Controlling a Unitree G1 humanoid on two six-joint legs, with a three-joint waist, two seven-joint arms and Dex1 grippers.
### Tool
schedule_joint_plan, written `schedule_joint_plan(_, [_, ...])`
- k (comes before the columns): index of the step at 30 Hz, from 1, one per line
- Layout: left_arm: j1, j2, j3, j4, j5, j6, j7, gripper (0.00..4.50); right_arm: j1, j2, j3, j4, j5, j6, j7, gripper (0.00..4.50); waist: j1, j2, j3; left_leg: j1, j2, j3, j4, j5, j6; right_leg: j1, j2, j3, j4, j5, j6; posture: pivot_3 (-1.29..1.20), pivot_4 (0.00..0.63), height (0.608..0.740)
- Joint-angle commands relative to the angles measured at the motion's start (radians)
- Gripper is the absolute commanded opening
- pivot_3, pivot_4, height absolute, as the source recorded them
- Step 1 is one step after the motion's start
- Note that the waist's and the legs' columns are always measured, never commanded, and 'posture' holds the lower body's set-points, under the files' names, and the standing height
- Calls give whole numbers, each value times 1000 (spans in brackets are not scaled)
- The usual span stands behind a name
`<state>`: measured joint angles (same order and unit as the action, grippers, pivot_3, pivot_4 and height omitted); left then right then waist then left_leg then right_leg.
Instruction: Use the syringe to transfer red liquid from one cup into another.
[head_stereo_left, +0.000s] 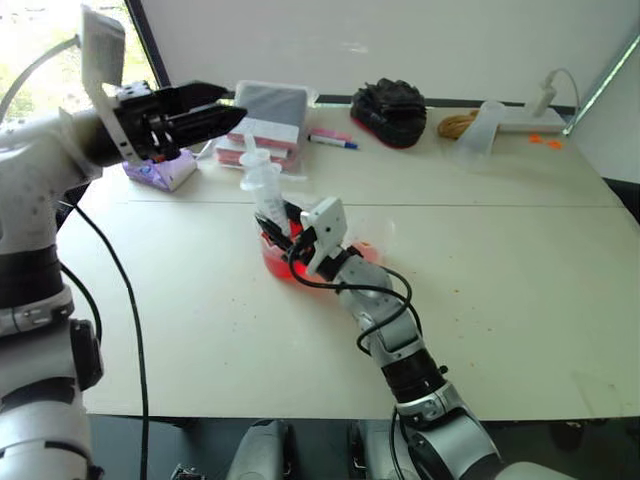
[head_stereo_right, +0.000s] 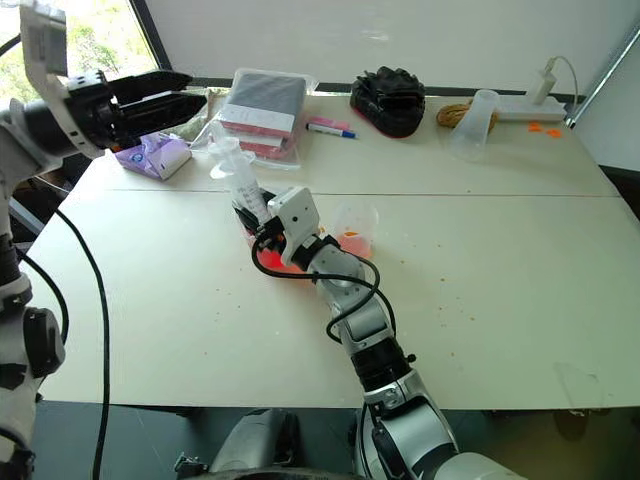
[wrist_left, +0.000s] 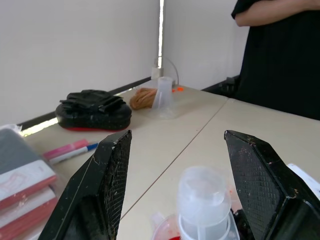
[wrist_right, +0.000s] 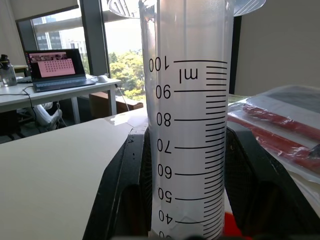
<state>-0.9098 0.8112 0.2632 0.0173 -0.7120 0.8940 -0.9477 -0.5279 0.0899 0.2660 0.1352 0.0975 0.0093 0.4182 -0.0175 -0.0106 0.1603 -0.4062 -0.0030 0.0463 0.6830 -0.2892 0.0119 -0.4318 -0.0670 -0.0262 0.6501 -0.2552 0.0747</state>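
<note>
1. Right tool (head_stereo_right: 262, 228) is clamped on the barrel of the syringe (head_stereo_right: 240, 180). The syringe stands near upright with its plunger flange on top and its tip end down in the spouted measuring cup (head_stereo_right: 268, 258). Judged as the draw position.
2. The red liquid (head_stereo_left: 283, 268) shows bright in that cup. The tip itself is hidden behind the tool, so I can't confirm it's submerged.
3. Left tool (head_stereo_left: 230, 115) has its fingers spread wide and holds nothing. It sits above and beyond the syringe's plunger, on the window side. The left wrist view looks down on the plunger cap between its fingers (wrist_left: 102, 190). Likely positioned to work the plunger while the right arm steadies the barrel.
4. The small plain cup (head_stereo_right: 352, 232) stands just beside the measuring cup on the far side from the left tool, showing a pale orange tint. It's the destination, so the carry is short.
5. The barrel looks clear down to the 40 mark, so judged no real fill yet.
6. The frosted cup (head_stereo_right: 472, 125) is well apart from the measuring cup and not involved.
</note>
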Motion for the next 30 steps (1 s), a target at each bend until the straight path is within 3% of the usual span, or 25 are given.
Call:
schedule_joint_plan(1, [7,49,54,-35,-22,-1,6,3068,-34,14,-14,-12,1,-35,-7,1332,-1,0,0,0,0,0,0,0,0,0,0,0,0,0,0,0,150,740])
schedule_joint_plan(6, [54,71,80,-33,-29,-10,24,3068,-60,11,-36,6,-1,-52,-29,1332,-3,0,0,0,0,0,0,0,0,0,0,0,0,0,0,0,150,740])
schedule_joint_plan(15, [117,22,86,-32,-41,-39,59,3068,-100,-20,-89,-42,9,-16,-53,1332,0,0,0,0,0,0,0,0,-1,0,-1,0,0,0,0,0,150,740])
schedule_joint_plan(30, [64,-140,-15,49,-17,-136,41,3068,-186,-157,-282,-516,113,371,-181,1332,2,0,0,0,0,0,0,0,0,-1,-2,-1,0,0,0,0,150,740])
